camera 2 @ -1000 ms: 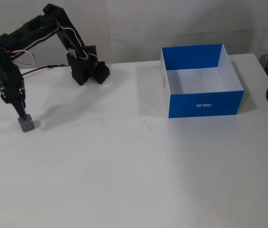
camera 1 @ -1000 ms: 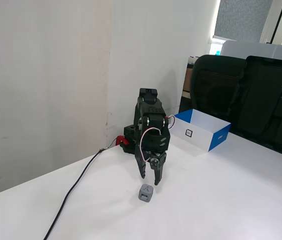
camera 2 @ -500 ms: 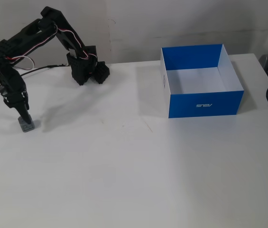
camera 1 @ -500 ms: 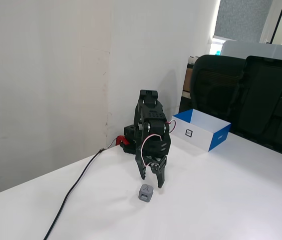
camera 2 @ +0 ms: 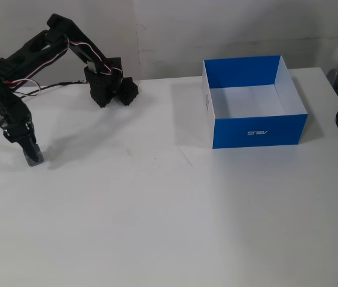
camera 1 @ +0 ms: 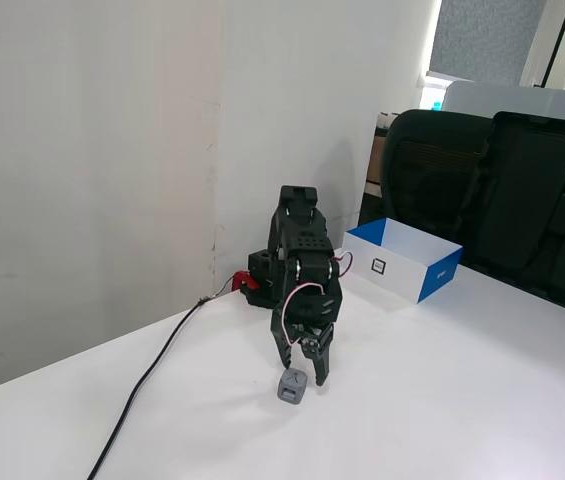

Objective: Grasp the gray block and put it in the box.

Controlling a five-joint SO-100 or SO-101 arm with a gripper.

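Note:
The gray block (camera 1: 292, 389) is a small cube resting on the white table, in front of the arm. My gripper (camera 1: 303, 375) hangs point-down right over it, open, with one finger on each side of the block's top. In the other fixed view my gripper (camera 2: 30, 153) covers most of the gray block (camera 2: 36, 159) at the far left of the table. The box (camera 2: 258, 128), blue outside and white inside, stands far to the right with nothing in it. The box (camera 1: 432, 282) shows its white side panel with a small dark square mark.
The arm's base (camera 2: 110, 88) sits at the table's back edge against the wall. A black cable (camera 1: 152, 380) runs from it toward the front left. Black office chairs (camera 1: 492, 190) stand behind the box. Wide bare tabletop (camera 2: 157, 197) lies between block and box.
Over the last second my gripper has come down from just above the block until its fingers sit around it. The block and the box have not moved.

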